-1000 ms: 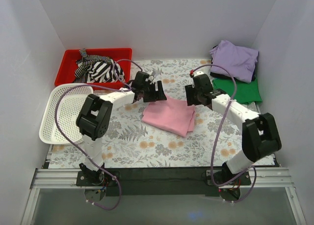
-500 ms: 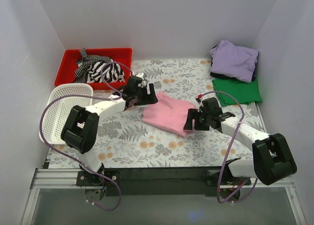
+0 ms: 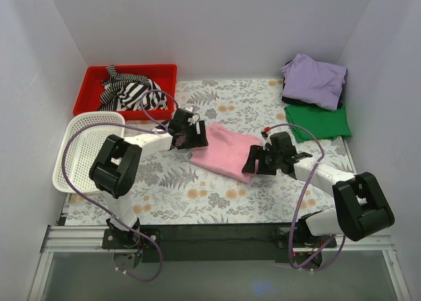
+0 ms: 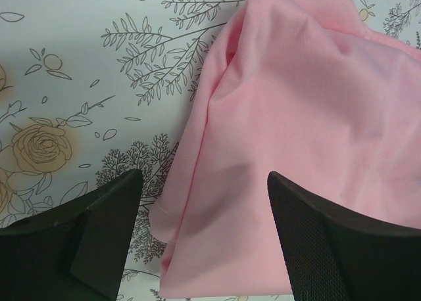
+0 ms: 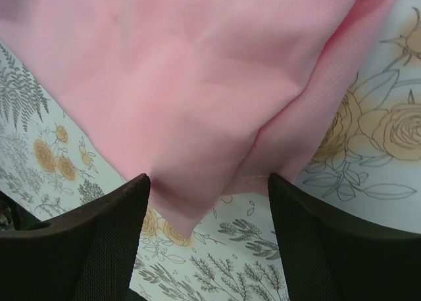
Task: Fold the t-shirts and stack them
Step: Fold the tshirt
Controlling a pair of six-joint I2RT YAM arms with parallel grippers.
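Note:
The folded light pink t-shirt (image 3: 227, 151) lies flat in the middle of the floral cloth. My left gripper (image 3: 196, 135) is open at the shirt's left edge; in the left wrist view (image 4: 205, 235) its fingers straddle the pink fabric (image 4: 296, 117) from above, apart from it. My right gripper (image 3: 255, 162) is open at the shirt's near right corner; in the right wrist view (image 5: 209, 230) its fingers straddle the pink corner (image 5: 197, 97). The lavender t-shirt (image 3: 314, 79) lies folded at the back right, on top of the green t-shirt (image 3: 320, 121).
A red bin (image 3: 92, 94) with striped black-and-white clothes (image 3: 131, 92) stands at the back left. A white mesh basket (image 3: 82, 150) sits at the left edge. White walls close in the left, back and right sides.
My right gripper has moved from the shirt's far right side down to its near right corner. My left gripper has shifted slightly left and nearer. The pink shirt lies about as before.

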